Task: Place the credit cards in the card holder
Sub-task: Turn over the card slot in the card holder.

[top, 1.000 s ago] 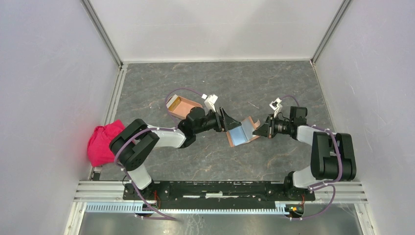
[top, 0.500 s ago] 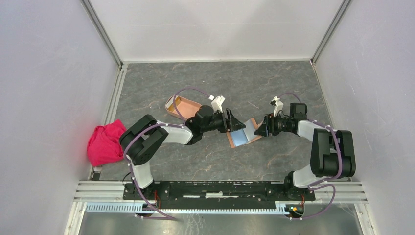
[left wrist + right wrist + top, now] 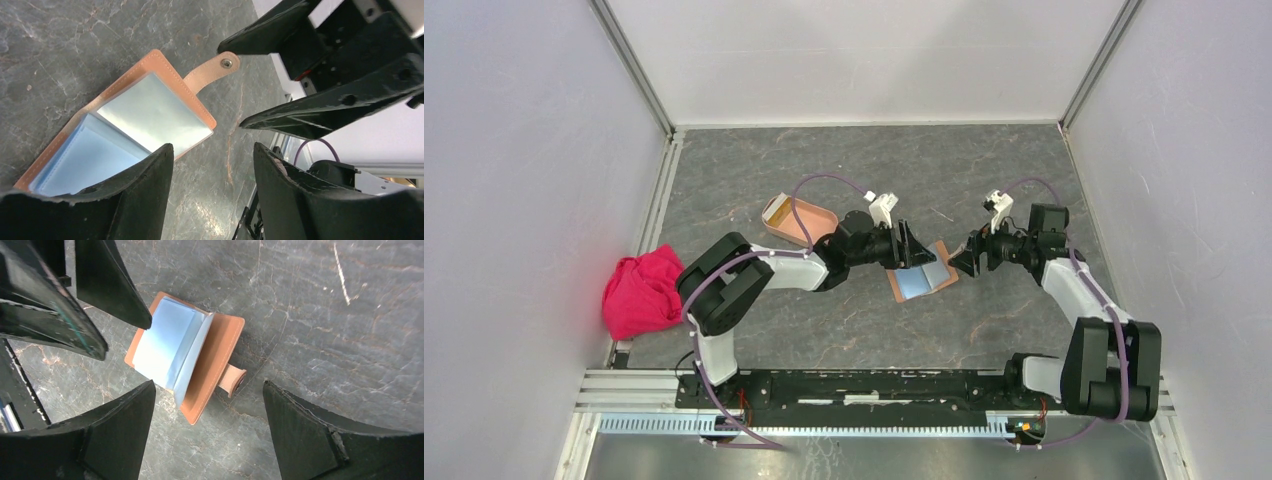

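The salmon-pink open box point(image 3: 812, 222) lies on the table's left middle, and a yellowish card end point(image 3: 775, 209) shows at its left tip. An open brown wallet point(image 3: 938, 252) rests at the centre, with pale blue and grey-white rectangles point(image 3: 150, 107) lying in it; whether these are credit cards I cannot tell. My left gripper point(image 3: 913, 250) point(image 3: 212, 146) hovers open over the wallet's left edge with nothing in it. My right gripper point(image 3: 964, 262) point(image 3: 208, 384) stands open just right of the wallet, close to its snap tab point(image 3: 233, 380), and holds nothing.
A crumpled red cloth point(image 3: 639, 290) sits against the left wall. White walls enclose the grey marbled table point(image 3: 984, 180) on three sides. Over the wallet, the two grippers face each other a short distance apart.
My right gripper has opened, let go of the wallet's raised flap and drawn back to the right. The wallet still lies open, with an inner leaf sticking up. My left arm has reached further right, over the wallet.
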`<state>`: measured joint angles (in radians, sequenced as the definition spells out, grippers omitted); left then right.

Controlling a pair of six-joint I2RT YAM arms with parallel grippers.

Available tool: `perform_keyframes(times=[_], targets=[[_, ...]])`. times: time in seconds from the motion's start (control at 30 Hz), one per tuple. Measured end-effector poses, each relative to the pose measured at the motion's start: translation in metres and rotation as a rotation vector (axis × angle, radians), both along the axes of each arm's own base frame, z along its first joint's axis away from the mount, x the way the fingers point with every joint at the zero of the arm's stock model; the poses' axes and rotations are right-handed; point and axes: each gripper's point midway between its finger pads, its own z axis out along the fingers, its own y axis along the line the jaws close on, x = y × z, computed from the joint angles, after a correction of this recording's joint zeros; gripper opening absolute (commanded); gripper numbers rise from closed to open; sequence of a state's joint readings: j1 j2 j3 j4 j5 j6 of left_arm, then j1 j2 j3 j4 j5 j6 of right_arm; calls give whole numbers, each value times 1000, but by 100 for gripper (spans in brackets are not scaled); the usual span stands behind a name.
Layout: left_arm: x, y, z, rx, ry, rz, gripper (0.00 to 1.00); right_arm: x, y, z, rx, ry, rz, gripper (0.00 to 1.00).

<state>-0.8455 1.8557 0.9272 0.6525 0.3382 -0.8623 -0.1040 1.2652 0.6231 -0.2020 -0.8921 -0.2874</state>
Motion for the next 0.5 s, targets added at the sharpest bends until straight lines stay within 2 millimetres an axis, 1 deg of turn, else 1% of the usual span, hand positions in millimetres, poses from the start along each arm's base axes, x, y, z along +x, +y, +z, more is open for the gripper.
perform_keyframes(times=[0.17, 0.27, 0.37, 0.5], targets=[[-2, 2, -9, 36, 12, 4, 65, 1, -2, 23, -38, -124, 21, 84], [-1, 4, -14, 60, 8, 9, 65, 1, -2, 33, -53, -179, 29, 84], [-1, 5, -16, 75, 9, 9, 64, 1, -2, 36, -60, -202, 38, 84], [0, 5, -17, 80, 7, 12, 64, -2, -2, 36, -62, -204, 50, 84]])
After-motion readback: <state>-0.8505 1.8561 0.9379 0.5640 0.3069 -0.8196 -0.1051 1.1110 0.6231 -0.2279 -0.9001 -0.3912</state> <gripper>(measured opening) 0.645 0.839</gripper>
